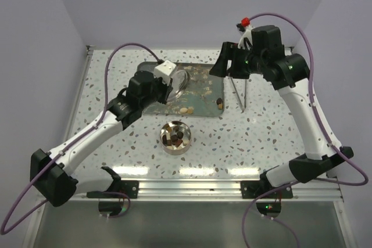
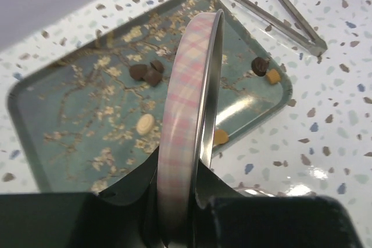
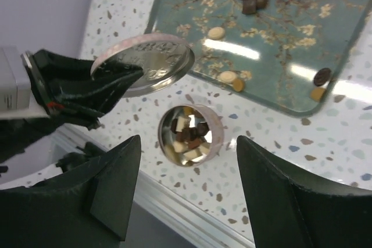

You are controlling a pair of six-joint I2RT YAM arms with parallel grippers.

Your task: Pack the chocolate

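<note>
Left gripper: pinching shut on the rim of the plaid lid, holding it on edge.
Right gripper: hanging with jaws spread wide, gripping nothing.
Chocolate: some pieces sitting in the round tin, others lying on the tray.
Tongs: lying on the table beside the tray.

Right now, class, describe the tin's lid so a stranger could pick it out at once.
Find the teal blossom-patterned tray on the speckled table. At its left end, the left hand grips a round lid on edge. Unlike the open tin of chocolate nearby, it is shallow, pink-plaid rimmed and empty.
</note>
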